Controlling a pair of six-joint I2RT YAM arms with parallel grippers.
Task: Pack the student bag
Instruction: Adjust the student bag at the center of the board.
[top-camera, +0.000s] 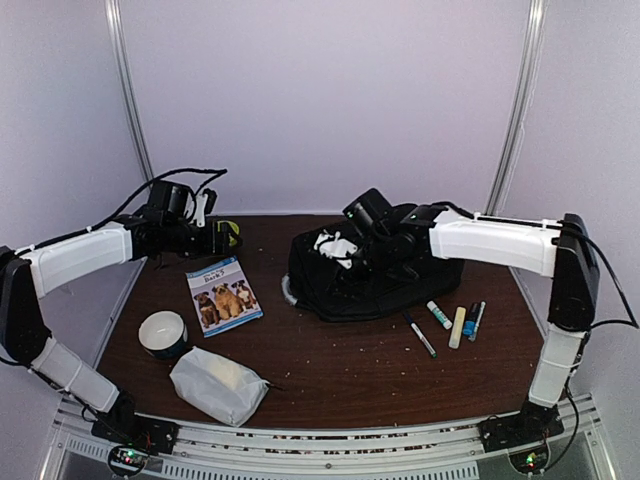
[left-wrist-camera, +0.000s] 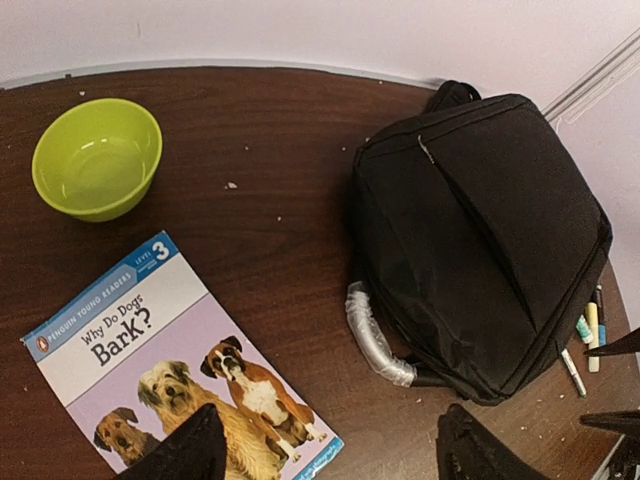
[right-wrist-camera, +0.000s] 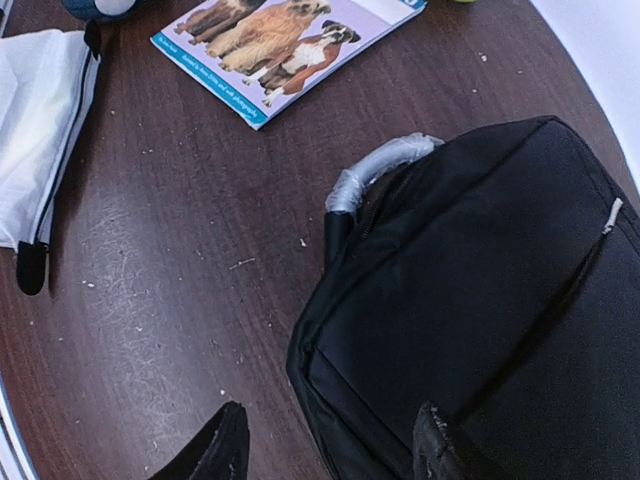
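A: None of it is packed, as far as these views show you. The student bag (top-camera: 375, 295) lies flat on the tabletop (top-camera: 340, 370), right of centre. Its grey handle (left-wrist-camera: 375, 335) points towards the book (top-camera: 224, 295), and its zips look closed.

B: Agreed. You have everything left to do: the book, the white pouch (top-camera: 218, 385) and the round white tub (top-camera: 163, 333) at your near left, and the green bowl (left-wrist-camera: 97, 158) at the far left. The pens (top-camera: 455, 322) lie just beside the bag on its right.

A: Your right hand (right-wrist-camera: 328, 440) hovers over the bag's handle-end corner, fingers apart, one above bare wood and one above black fabric. Nothing is clamped between them. I cannot tell whether a finger touches the fabric.

B: Your left hand (left-wrist-camera: 330, 445) is spread and empty too. It is up above the book's far end, near the bowl and well apart from the bag.

A: So I'd judge you're at the very first step, getting the bag open. A zip pull (right-wrist-camera: 612, 215) shows on top. The fabric is soft, so expect it to drag unless your other hand pins the bag.

B: After that comes every item, one by one, then the closing.
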